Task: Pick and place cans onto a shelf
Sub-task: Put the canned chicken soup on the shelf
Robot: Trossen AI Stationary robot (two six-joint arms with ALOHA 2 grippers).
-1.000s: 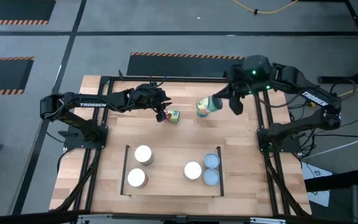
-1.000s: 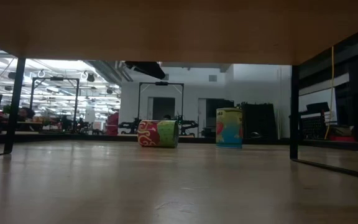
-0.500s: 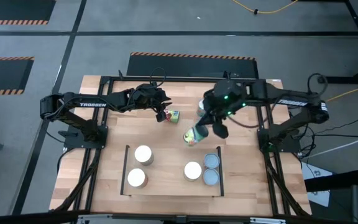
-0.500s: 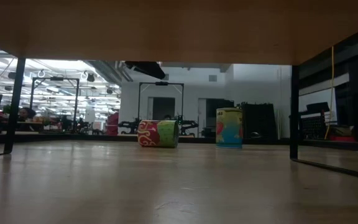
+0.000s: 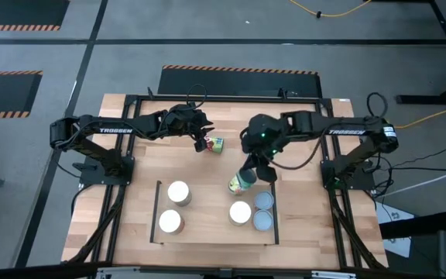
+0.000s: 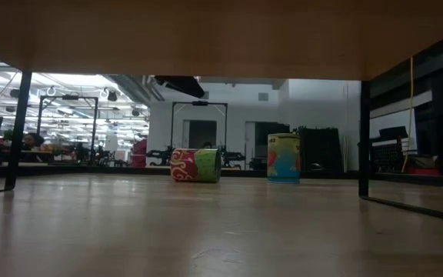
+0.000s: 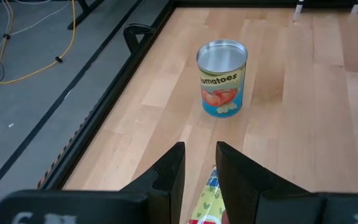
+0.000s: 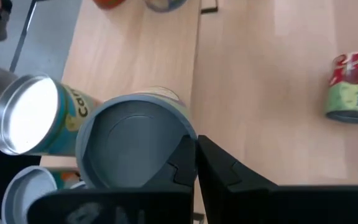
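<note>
High view: my right end effector (image 5: 248, 177), pinching a green-yellow cylindrical tin (image 5: 241, 184), has swung from the surface's back to the light-wood shelf (image 5: 207, 232); placement is close.

Low view: only the left gripper's dark tip shows at the top, with a lying can (image 6: 196, 165) and an upright can (image 6: 284, 158) far back, labels too small to read. Left wrist view: a can (image 7: 207, 202) between the fingers (image 7: 166, 180) is cut off by the picture's edge. Right wrist view: the held can (image 8: 135, 146) is cut by the fingers (image 8: 213, 171); label hidden. High view: right gripper (image 5: 250, 177) fingers visible at the held can.
</note>
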